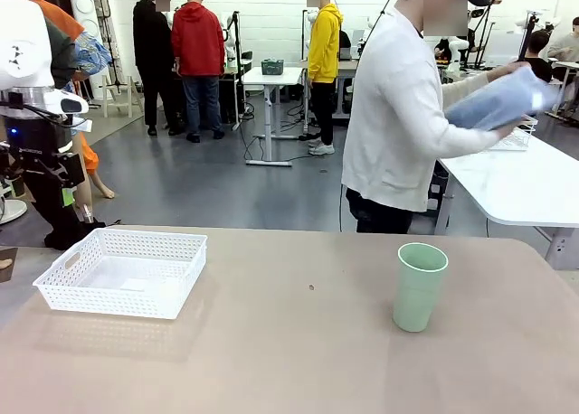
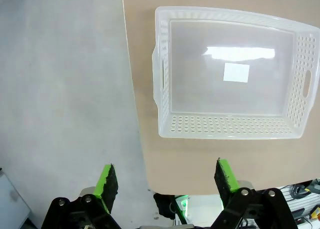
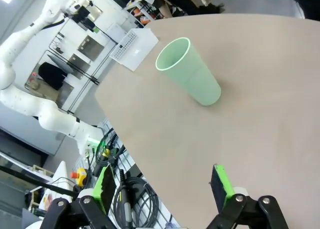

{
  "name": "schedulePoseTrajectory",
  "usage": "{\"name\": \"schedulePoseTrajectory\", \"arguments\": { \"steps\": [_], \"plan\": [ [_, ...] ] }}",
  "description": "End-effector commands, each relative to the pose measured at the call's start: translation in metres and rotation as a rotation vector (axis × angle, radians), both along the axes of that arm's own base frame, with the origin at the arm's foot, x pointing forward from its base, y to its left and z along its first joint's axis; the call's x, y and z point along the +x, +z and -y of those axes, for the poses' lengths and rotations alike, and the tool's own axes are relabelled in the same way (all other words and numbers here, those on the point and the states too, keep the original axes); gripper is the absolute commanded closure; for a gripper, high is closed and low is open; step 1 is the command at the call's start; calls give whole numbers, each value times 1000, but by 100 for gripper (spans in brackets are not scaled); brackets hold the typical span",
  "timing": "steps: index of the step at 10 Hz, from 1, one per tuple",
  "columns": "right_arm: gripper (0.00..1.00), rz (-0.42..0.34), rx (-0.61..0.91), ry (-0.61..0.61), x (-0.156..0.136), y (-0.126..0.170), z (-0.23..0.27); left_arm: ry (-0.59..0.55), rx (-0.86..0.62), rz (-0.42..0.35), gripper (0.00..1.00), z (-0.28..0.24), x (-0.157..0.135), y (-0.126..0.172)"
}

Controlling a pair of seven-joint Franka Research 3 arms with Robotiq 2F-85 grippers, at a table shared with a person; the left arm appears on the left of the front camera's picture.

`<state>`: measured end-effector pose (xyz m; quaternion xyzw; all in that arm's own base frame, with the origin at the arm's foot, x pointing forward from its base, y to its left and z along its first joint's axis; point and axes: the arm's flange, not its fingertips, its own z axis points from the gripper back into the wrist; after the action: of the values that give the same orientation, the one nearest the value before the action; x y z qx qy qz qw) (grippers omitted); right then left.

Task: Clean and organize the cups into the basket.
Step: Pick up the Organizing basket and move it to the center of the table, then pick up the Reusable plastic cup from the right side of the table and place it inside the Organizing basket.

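- Since the mint green cup (image 1: 420, 286) stands upright and mouth-up on the bench (image 1: 298, 360), toward the robot's right and well apart from the basket (image 1: 109, 298), it is judged easiest to reach from the right side.
- The basket is set at the bench's left end; nothing is seen in it apart from a small white label on its floor.
- The cup is judged to be light, thin-walled and fairly stiff. It looks like plastic, though the material cannot be told for certain at this range.
- Its smooth tapered wall is expected to be slippery, so a hard pinch low down could let it be squeezed upward out of the pads, and a sideways nudge could tip it.
- A hold is best taken across the upper half of the wall just under the rim, or on the rim itself with one finger inside the mouth.
- The left claw (image 2: 166, 173) is held wide open and empty, above the bench edge just beside the basket.
- The right claw (image 3: 162, 176) is likewise spread open with nothing between its green pads, and the cup is seen ahead of it, not touched.
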<state>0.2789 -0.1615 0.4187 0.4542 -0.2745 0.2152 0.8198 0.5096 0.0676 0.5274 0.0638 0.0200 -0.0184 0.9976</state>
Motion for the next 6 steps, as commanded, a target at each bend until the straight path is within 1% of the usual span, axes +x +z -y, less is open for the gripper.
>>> {"name": "schedulePoseTrajectory", "arguments": {
  "steps": [1,2,3,4,5,6],
  "plan": [
    [0,-9,6,1,0,-3,0,-1,-16,-8,0,0,-1,5],
    [0,170,-121,148,-8,-6,-15,0,0,0,0,0,0,0],
    [0,249,-165,253,-7,-15,-36,-54,6,26,0,-1,-2,-6],
    [0,324,-180,334,-2,-30,-52,-87,4,84,0,-7,-5,-1],
    [0,386,-195,402,3,-45,-63,-117,-18,97,0,-16,-6,2],
    [0,409,-218,465,11,-59,-73,-121,-48,102,0,-26,-5,3]
  ]
}}
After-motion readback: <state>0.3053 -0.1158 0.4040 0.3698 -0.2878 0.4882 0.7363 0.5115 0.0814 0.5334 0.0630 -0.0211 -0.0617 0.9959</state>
